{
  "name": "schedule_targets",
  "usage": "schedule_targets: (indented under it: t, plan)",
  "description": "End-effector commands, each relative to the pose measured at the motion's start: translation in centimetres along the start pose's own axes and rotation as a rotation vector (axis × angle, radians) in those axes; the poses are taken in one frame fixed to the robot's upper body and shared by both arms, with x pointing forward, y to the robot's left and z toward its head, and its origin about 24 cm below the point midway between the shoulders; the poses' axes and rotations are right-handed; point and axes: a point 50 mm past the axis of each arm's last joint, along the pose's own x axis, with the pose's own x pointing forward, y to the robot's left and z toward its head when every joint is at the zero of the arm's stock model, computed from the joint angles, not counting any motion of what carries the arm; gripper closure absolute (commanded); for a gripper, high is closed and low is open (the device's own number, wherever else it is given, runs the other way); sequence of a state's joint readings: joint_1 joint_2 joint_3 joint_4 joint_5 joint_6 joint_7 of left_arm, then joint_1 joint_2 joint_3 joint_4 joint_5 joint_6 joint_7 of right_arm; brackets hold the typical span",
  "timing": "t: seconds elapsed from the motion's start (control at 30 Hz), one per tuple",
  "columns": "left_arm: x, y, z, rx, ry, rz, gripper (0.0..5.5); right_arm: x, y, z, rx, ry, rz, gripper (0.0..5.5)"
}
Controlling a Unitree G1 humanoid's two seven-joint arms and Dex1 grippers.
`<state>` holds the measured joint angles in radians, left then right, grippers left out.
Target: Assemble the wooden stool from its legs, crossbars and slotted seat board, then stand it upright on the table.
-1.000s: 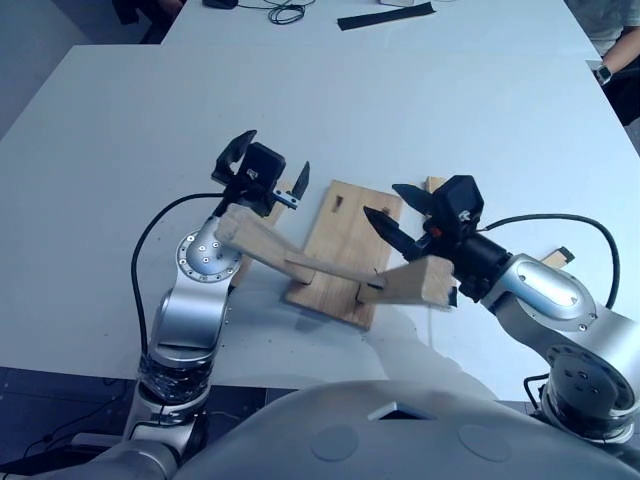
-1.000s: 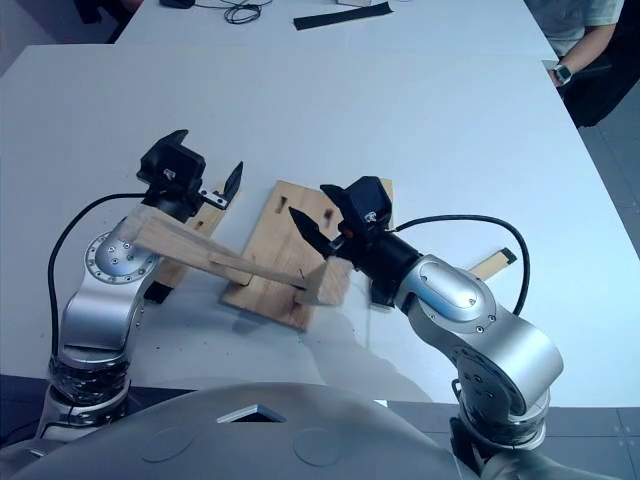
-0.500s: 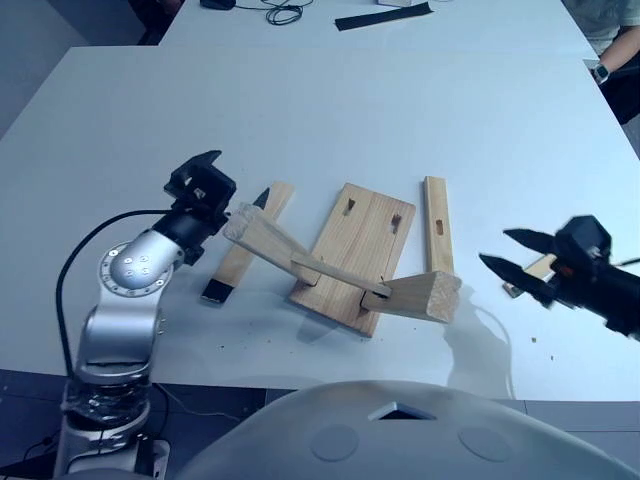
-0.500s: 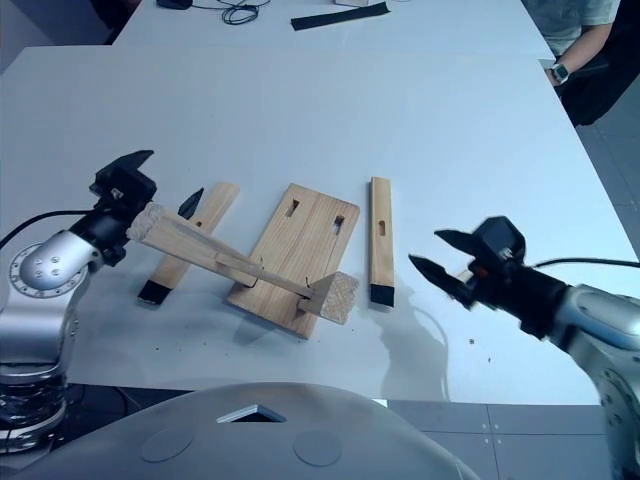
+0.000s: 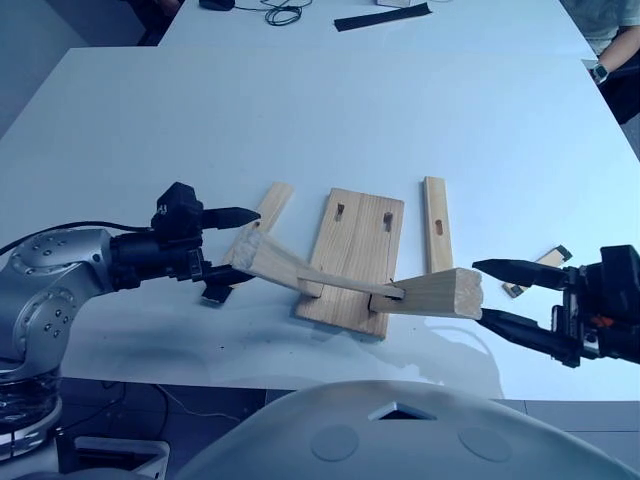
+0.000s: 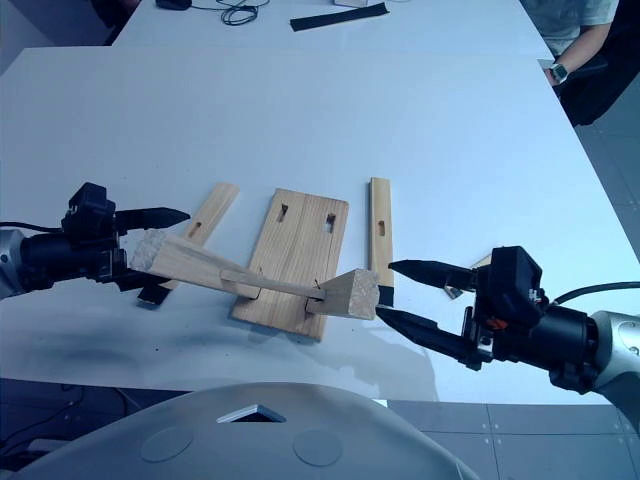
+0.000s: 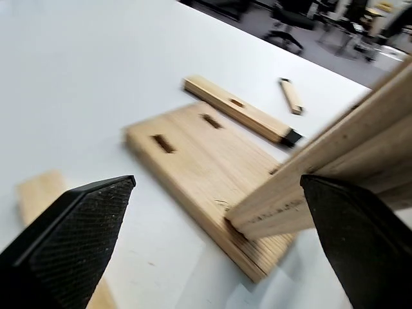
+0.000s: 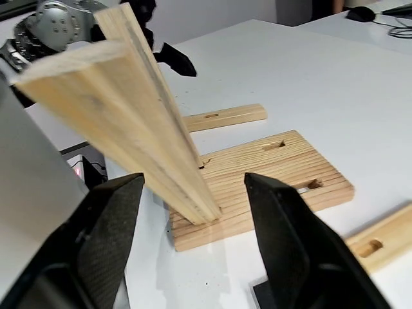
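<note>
Since the earlier frames both end effectors have been drawn off the seat board (image 5: 358,235) and out to the two ends of the joined legs. The left end effector (image 5: 238,252) has been turned to point at the end of the left leg (image 5: 272,262). The right end effector (image 5: 482,292), withdrawn well aside half a second ago, has been brought back to the end of the right leg (image 5: 435,295). The seat board has been turned slightly on the desk (image 5: 300,110), and the legs with it.

The left end effector is held with its fingers wide apart, the leg's end just ahead of them; whether it is touched cannot be told. The right end effector's fingers are likewise spread, one above and one below the leg's end, not closed on it.

The two legs are joined by a crossbar (image 5: 345,285) and stand up from the seat board's near end, between the end effectors. A loose slotted bar (image 5: 268,205) lies just beyond the left end effector. A second slotted bar (image 5: 436,220) lies beyond the right end effector, beside the board, and a small wooden piece (image 5: 548,260) lies near it. Both end effectors are close to the desk's near edge; wide bare desk is left beyond the board.
</note>
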<state>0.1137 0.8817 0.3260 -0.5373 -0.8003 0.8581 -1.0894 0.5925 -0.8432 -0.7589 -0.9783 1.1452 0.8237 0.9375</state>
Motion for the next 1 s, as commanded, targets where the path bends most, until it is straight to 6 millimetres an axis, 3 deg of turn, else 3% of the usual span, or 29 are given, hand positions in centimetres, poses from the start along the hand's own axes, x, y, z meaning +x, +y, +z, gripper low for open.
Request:
schedule_targets:
  t: [0.03, 0.47, 1.0]
  plan:
    - [0.5, 0.3, 0.1, 0.017, 0.023, 0.001, 0.72, 0.7, 0.5, -0.1, 0.000, -0.012, 0.000, 2.61]
    - [1.3, -0.1, -0.5, 0.020, 0.031, 0.007, 0.72, 1.0, -0.4, 0.4, -0.028, -0.012, 0.002, 2.61]
    - [3.8, -1.6, 0.7, 0.057, 0.018, -0.147, 0.72, 3.8, -0.9, 0.5, -0.070, -0.001, 0.115, 2.61]
